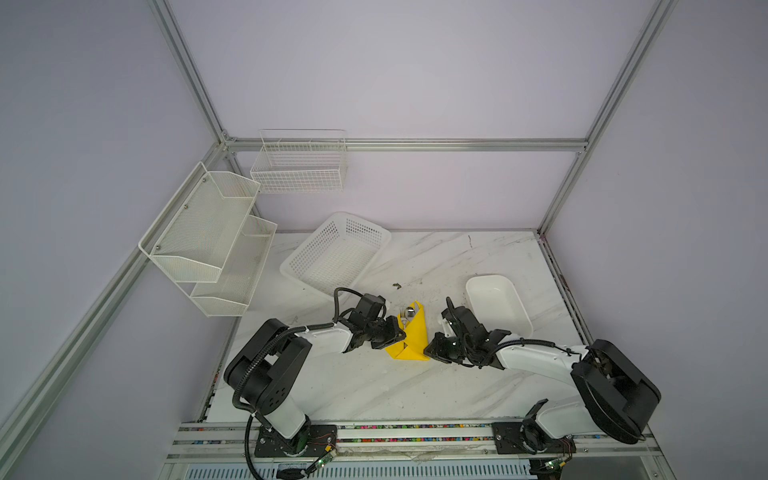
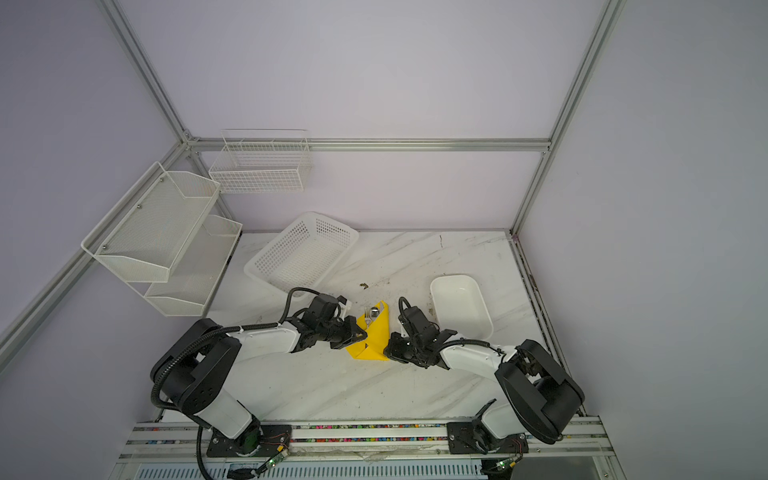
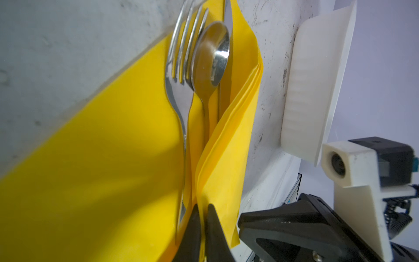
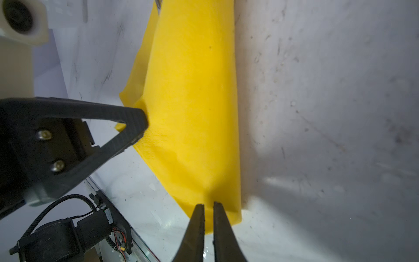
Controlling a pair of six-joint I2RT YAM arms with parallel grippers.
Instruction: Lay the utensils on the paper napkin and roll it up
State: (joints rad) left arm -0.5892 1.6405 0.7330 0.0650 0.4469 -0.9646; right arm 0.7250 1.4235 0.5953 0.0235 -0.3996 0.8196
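Both top views give only a folded yellow wedge with silver tips at its far end, so the detail comes from the wrist cameras. At the left edge of the paper napkin (image 1: 413, 338), which lies on the marble table (image 1: 374, 386), sits the left gripper (image 1: 400, 332). In the left wrist view the left gripper (image 3: 204, 211) has its jaws pressed almost together on a folded-over flap. The utensils lie side by side on the napkin: fork (image 3: 179, 68), spoon (image 3: 210, 54) and knife (image 3: 228, 11), with their handles tucked under that flap. The right wrist view hides them behind the flap. There the right gripper (image 4: 208, 204) is part open around the napkin's near right corner, with only a sliver of paper between its jaws. Right of the napkin stands the white tray (image 1: 498, 307), clear of it.
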